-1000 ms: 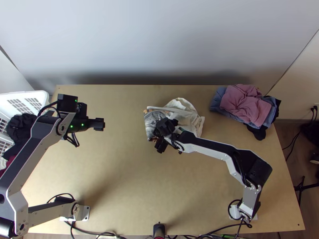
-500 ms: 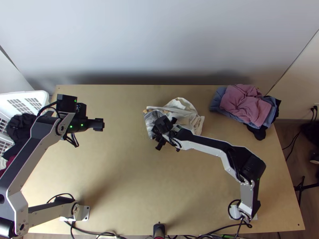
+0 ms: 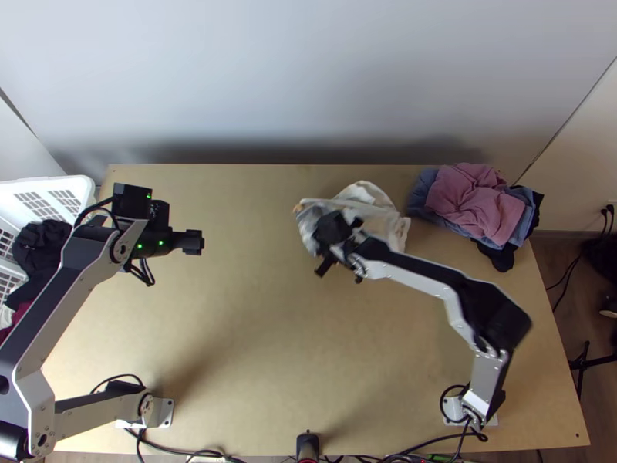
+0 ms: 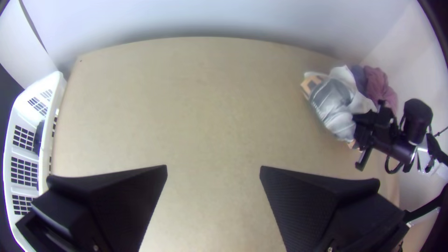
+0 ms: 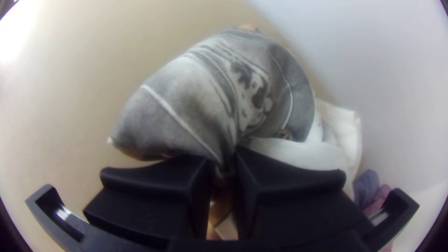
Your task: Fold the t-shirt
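Observation:
The t-shirt, white with a grey printed part, lies bunched at the table's back, right of the middle. My right gripper is at its near left part in the top view. In the right wrist view the right gripper is shut on a pinch of the grey printed cloth, which bulges in folds beyond the fingers. My left gripper hangs over the left of the table, apart from the shirt. The left wrist view has the left gripper open, bare table between its fingers.
A pile of pink, blue and black clothes lies at the table's back right, close beside the shirt. A white laundry basket with dark clothes stands off the left edge. Bare tabletop stretches in front of the shirt.
The right gripper has moved right and slightly back, and the shirt has shifted the same way with it, nearer the clothes pile. The left arm has hardly moved.

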Available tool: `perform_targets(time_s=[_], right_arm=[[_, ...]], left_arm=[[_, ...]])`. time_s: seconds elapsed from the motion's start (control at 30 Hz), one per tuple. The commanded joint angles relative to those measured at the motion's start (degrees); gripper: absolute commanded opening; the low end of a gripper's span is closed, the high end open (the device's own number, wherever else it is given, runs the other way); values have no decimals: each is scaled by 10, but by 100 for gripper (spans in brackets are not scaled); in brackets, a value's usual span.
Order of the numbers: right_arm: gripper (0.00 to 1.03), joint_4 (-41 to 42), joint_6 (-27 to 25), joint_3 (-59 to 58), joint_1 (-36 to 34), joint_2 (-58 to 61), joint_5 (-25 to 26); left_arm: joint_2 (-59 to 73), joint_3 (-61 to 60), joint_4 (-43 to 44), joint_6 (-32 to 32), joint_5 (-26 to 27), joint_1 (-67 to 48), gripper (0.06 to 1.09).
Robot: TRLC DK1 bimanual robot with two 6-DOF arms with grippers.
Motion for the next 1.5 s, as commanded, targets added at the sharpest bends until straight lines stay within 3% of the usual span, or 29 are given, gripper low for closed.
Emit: perform_targets(time_s=[0.0, 0.47, 0.83, 1.47], right_arm=[[3, -7, 16, 25, -50, -72, -9], [3, -36, 57, 110, -173, -143, -17], [3, -5, 72, 154, -322, -215, -21], [3, 67, 51, 150, -674, -238, -124]], left_arm=[[1, 1, 3, -4, 2, -11, 103], [0, 6, 2, 0, 0, -11, 103], [-15, 4, -11, 3, 0, -8, 103], [-70, -20, -31, 10, 0, -8, 103]])
